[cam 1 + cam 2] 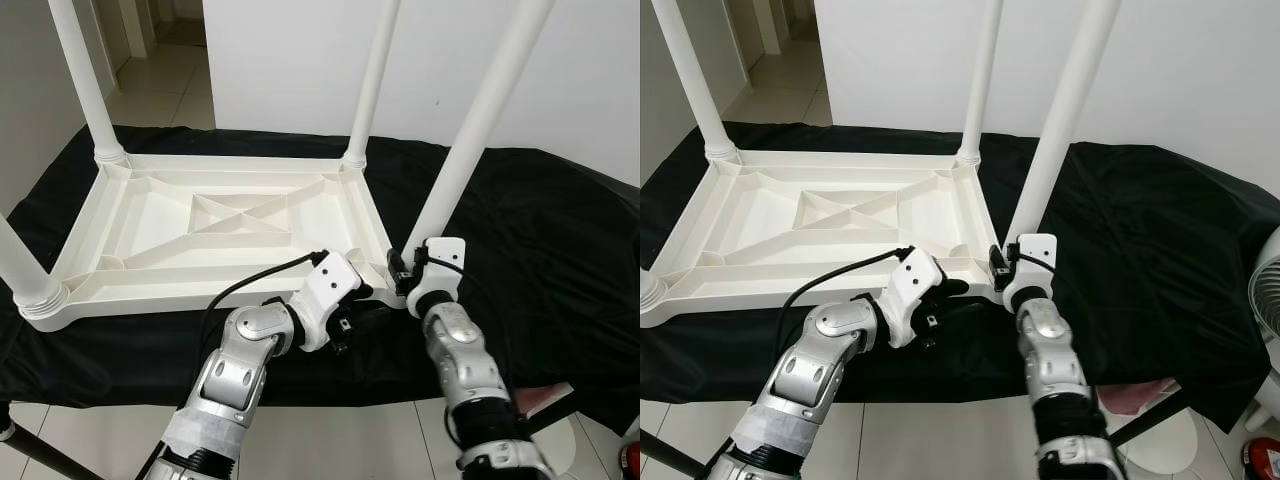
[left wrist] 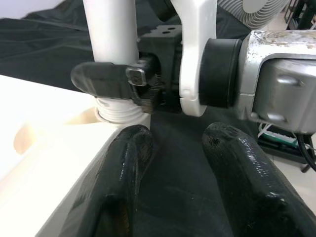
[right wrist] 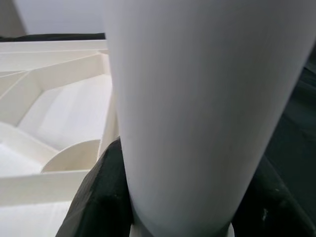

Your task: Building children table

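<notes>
The right gripper [image 1: 398, 268] holds the bottom of a white table leg [image 1: 470, 135], its black fingers [image 3: 96, 197] pressed on both sides of the leg right above where it goes into the table corner. From the wrist, the leg looks like a fat white tube, very close.

The left gripper [image 1: 352, 322] is at about 8 o'clock from the right one, low at the near edge of the table. Its two black fingers [image 2: 123, 182] are a little apart with nothing between them. One finger lies against the white table edge and the other is over the black cloth [image 1: 540, 230].

The white table top [image 1: 230, 230] lies upside down on the cloth-covered surface, so you can see the ribs and the cross shape underneath. It fills the middle and the 9 o'clock side of the head views. Four legs stand up from its corners: the held one at the near right corner, a leg [image 1: 372, 80] at the far right corner at 12 o'clock, a leg [image 1: 85, 80] at the far left corner at 10 o'clock, and a leg [image 1: 25, 270] at the near left corner at 9 o'clock.

A white wall [image 1: 300, 60] stands behind the table. A white fan [image 1: 1268, 290] stands on the tiled floor [image 1: 160, 90] at 3 o'clock.
</notes>
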